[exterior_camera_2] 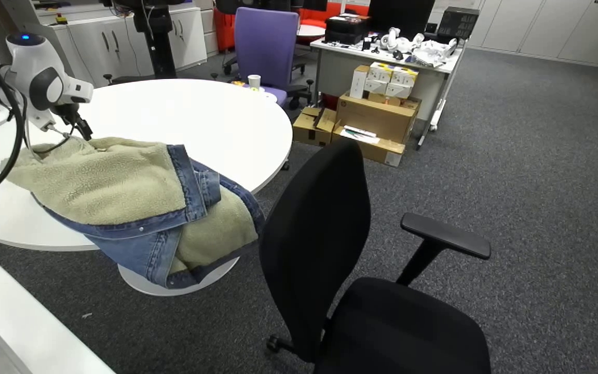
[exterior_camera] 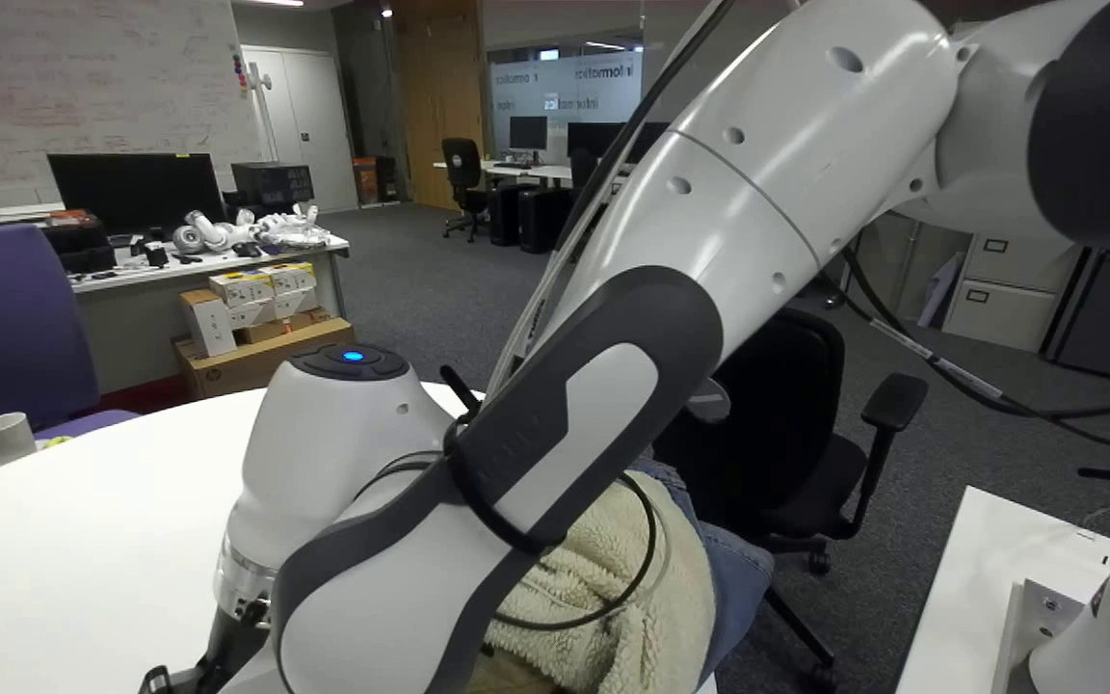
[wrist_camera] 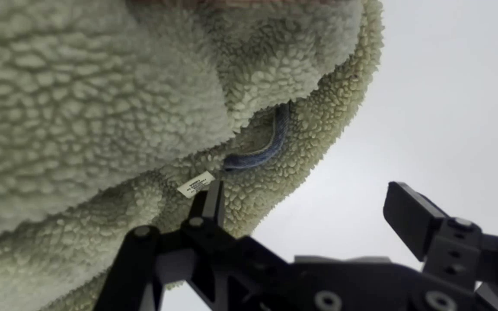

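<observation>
Two fingers (wrist_camera: pixel 409 216) of the black Robotiq gripper (wrist_camera: pixel 307 203), wide apart and with nothing clamped between: one over the fleece (wrist_camera: pixel 84 116) of the sherpa-lined denim jacket (exterior_camera_2: pixel 122 176), the other over the round white table (exterior_camera_2: pixel 174 111). Touching the fleece or only close above it: not possible to tell. So placed, seems to straddle the edge of the jacket, just beside the white label (wrist_camera: pixel 196 185) and the denim hanger loop (wrist_camera: pixel 255 160), both uncovered thanks to an open fold. In an exterior view, the jacket mostly lining-side up on the table, probably kept from sliding by its own weight, with one part hanging down past it. Around the arm (exterior_camera: pixel 603 395), a black strap (exterior_camera: pixel 480 511), likely for holding the cable (exterior_camera: pixel 652 540).
</observation>
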